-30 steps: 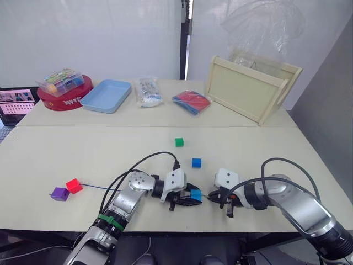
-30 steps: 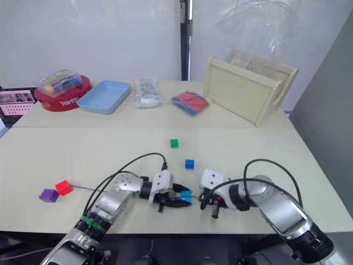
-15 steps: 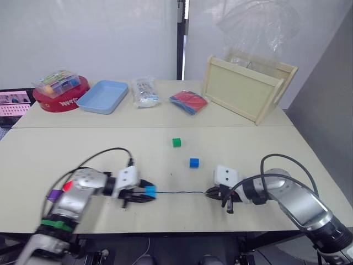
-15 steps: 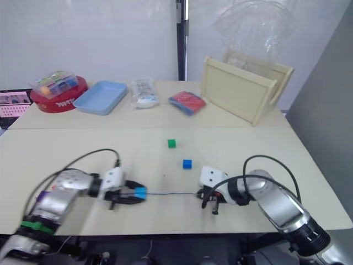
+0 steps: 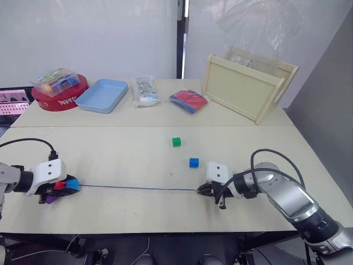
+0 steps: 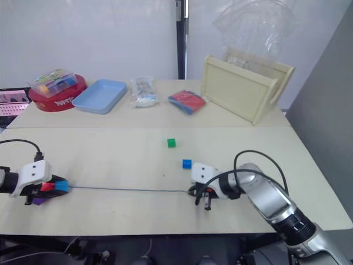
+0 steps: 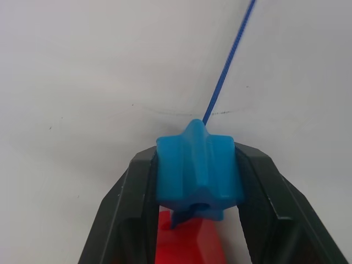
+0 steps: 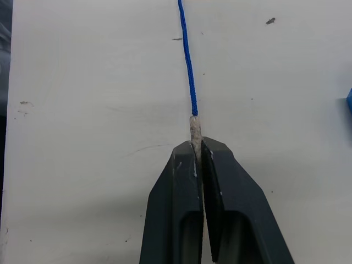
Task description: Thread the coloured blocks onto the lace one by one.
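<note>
While the left gripper (image 5: 65, 185) is clamping the light blue block (image 7: 198, 170) against the red (image 7: 190, 247) and purple (image 5: 49, 199) ones, the right gripper (image 8: 196, 159) is pinching the lace (image 5: 138, 188) tip, leaving the green (image 5: 176, 142) and darker blue (image 5: 193, 162) blocks lying unthreaded on the worktop (image 5: 110, 154).

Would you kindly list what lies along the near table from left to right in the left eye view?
Left gripper holding the light blue block → the lace stretched across → green block → darker blue block → right gripper pinching the lace's tip.
</note>
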Controlling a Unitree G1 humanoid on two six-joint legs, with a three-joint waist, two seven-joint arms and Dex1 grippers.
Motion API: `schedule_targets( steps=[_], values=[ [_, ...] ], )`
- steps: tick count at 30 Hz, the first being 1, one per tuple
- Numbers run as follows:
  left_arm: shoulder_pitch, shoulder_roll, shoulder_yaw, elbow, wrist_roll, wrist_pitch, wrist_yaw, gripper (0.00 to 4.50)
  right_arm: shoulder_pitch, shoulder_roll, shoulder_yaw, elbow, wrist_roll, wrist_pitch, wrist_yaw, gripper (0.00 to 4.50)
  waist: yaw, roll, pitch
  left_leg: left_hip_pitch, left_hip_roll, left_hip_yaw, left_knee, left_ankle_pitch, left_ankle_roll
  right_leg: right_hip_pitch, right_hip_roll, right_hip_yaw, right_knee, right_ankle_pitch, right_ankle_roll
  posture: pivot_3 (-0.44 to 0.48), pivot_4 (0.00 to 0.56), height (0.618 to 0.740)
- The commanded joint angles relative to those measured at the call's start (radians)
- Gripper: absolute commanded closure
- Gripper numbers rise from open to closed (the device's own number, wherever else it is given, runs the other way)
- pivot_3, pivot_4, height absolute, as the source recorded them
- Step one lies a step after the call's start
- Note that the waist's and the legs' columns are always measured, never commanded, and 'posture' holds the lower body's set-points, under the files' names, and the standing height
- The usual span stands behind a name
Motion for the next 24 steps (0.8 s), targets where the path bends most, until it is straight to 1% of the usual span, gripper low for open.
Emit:
schedule_targets(
  steps=[1,5,7,9,11,15,17,19,21,24],
  values=[
    [-0.081,-0.012,0.080,-0.039,-0.121,0.134,-0.082,2.08,-0.011,0.005,-0.011,-0.016,-0.006,-0.016,0.003,4.50,0.002,0.000,0.000,-0.001,0.000,0.000,0.000,0.000,0.000,-0.001,0.000,0.000,0.001,0.000,0.000,0.000,0.150,0.740],
    [-0.159,-0.026,0.101,-0.074,-0.159,0.229,-0.127,0.76,-0.011,0.010,-0.009,-0.025,-0.006,-0.005,0.006,4.50,-0.001,-0.002,0.001,-0.002,0.000,0.000,0.001,0.000,0.000,-0.002,0.000,-0.001,0.001,0.000,0.000,0.000,0.150,0.740],
    [-0.199,-0.070,0.099,-0.180,-0.226,0.382,-0.148,0.11,-0.008,0.011,-0.007,-0.036,-0.003,0.005,0.009,4.50,-0.003,-0.002,0.001,-0.002,0.000,0.000,0.001,0.000,0.000,-0.002,0.000,-0.001,0.002,0.000,0.000,0.000,0.150,0.740],
    [-0.194,-0.114,0.092,-0.309,-0.285,0.509,-0.156,0.02,-0.009,0.013,-0.005,-0.039,-0.003,0.009,0.009,4.50,-0.004,-0.002,0.000,-0.002,0.000,0.000,0.001,0.000,0.000,-0.002,0.000,-0.001,0.004,0.000,0.000,0.000,0.150,0.740],
    [-0.181,-0.196,0.075,-0.461,-0.340,0.594,-0.118,0.02,-0.015,0.021,-0.001,-0.043,-0.004,0.018,0.005,4.50,-0.004,-0.002,0.000,-0.002,0.000,0.000,0.002,0.000,0.000,-0.002,0.000,-0.001,0.005,0.000,0.000,0.000,0.150,0.740],
    [-0.153,-0.317,0.038,-0.646,-0.377,0.684,-0.063,0.02,-0.026,0.032,0.007,-0.050,-0.007,0.030,0.003,4.50,-0.006,-0.002,0.000,-0.002,0.000,0.000,0.002,0.000,0.000,-0.002,0.000,0.000,0.006,0.000,0.000,0.000,0.150,0.740],
    [-0.138,-0.373,0.013,-0.689,-0.374,0.683,-0.047,0.02,-0.032,0.035,0.010,-0.050,-0.008,0.033,0.004,4.50,-0.009,-0.002,0.000,-0.002,0.001,0.000,0.002,0.000,0.000,-0.002,0.001,0.000,0.006,0.000,0.000,0.000,0.150,0.740],
    [-0.112,-0.469,-0.060,-0.736,-0.353,0.659,-0.021,0.02,-0.037,0.034,0.010,-0.055,-0.007,0.037,0.006,4.50,-0.007,-0.002,0.000,-0.002,0.001,0.000,0.002,0.000,0.000,-0.002,0.001,0.000,0.006,0.000,0.000,0.000,0.150,0.740],
    [-0.086,-0.558,-0.102,-0.735,-0.323,0.608,0.018,0.02,-0.037,0.031,0.010,-0.058,-0.008,0.040,0.007,4.50,-0.001,-0.002,0.000,-0.001,0.000,0.000,0.003,0.000,-0.001,-0.002,0.000,0.000,0.006,0.000,0.000,0.000,0.150,0.740],
    [-0.048,-0.627,-0.140,-0.690,-0.277,0.564,0.055,0.02,-0.032,0.024,0.006,-0.071,-0.005,0.056,0.005,4.50,0.000,-0.002,0.000,-0.003,-0.001,0.000,0.005,0.000,0.000,-0.001,-0.001,0.001,0.004,0.000,0.000,0.000,0.150,0.740]
  ],
)
